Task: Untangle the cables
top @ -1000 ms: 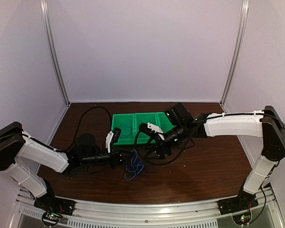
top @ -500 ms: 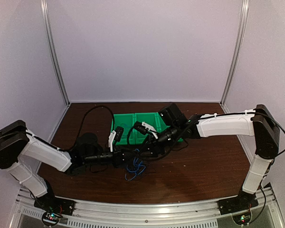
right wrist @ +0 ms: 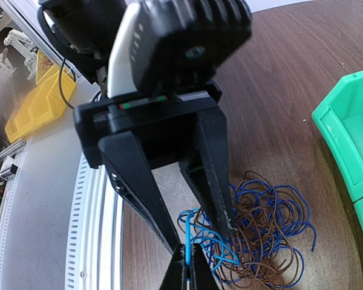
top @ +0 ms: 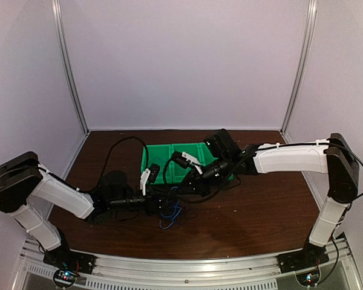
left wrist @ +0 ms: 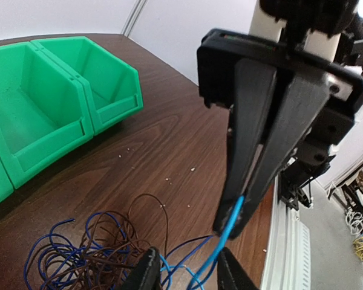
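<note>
**Operator:** Where are the cables?

**Guide:** You will find the cables (right wrist: 263,241) in one loose tangle of blue and dark brown loops. It lies on the table (top: 260,211), in front of the green bin (left wrist: 48,115) and apart from it. In your top view the tangle sits just below the spot where the two grippers meet.

**Operator:** How do the jaws stand?

**Guide:** Check the right gripper (right wrist: 185,266) first. Its jaws are together, pinched on one blue cable (left wrist: 227,226) that rises taut from the tangle to the fingertips. Then check the left gripper (left wrist: 187,261). Its jaws stand apart, low over the tangle and directly facing the right gripper. In your left wrist view the pinched blue cable runs down between the two spread fingers. You cannot tell from these views whether either finger touches it.

**Operator:** And the dark loops?

**Guide:** They rest on the table, interlaced with the blue ones. Neither gripper holds them.
</note>
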Tool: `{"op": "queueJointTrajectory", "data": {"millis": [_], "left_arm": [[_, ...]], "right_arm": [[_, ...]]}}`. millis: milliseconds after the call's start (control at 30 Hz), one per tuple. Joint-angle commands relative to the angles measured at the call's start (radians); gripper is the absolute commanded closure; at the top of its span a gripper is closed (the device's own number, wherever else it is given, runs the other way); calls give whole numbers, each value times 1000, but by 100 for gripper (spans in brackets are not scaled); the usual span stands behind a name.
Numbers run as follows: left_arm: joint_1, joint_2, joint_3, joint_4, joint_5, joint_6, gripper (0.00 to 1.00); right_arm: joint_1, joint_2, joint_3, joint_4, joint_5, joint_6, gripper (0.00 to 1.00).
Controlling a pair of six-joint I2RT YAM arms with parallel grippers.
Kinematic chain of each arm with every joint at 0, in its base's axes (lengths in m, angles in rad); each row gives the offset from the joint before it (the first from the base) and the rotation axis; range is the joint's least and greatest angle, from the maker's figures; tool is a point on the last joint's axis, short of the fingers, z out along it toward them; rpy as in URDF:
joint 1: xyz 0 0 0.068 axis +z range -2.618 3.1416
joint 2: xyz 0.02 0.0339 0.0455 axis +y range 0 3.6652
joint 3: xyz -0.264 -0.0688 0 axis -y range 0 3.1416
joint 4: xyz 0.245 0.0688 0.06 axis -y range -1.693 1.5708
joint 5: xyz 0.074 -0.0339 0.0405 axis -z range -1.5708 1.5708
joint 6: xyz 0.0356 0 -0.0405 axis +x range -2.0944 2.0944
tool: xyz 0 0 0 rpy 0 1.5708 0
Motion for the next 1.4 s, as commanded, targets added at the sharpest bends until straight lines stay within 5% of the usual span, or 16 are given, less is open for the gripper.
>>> {"op": "queueJointTrajectory", "data": {"millis": [0, 433, 800, 1167, 1367], "left_arm": [[-8, 75, 37, 98, 22, 61, 64], [-11, 346, 121, 310, 106, 30, 93], [-12, 375, 154, 264, 106, 23, 92], [-11, 366, 156, 217, 96, 18, 95], [-24, 278, 160, 179, 111, 24, 72]], "right_arm": [[7, -88, 47, -49, -5, -53, 100], [-25, -164, 368, -297, -67, -144, 100], [-86, -193, 768, -432, -72, -190, 100], [-202, -264, 848, -434, -108, -178, 100], [-235, -322, 767, -457, -77, -223, 100]]}}
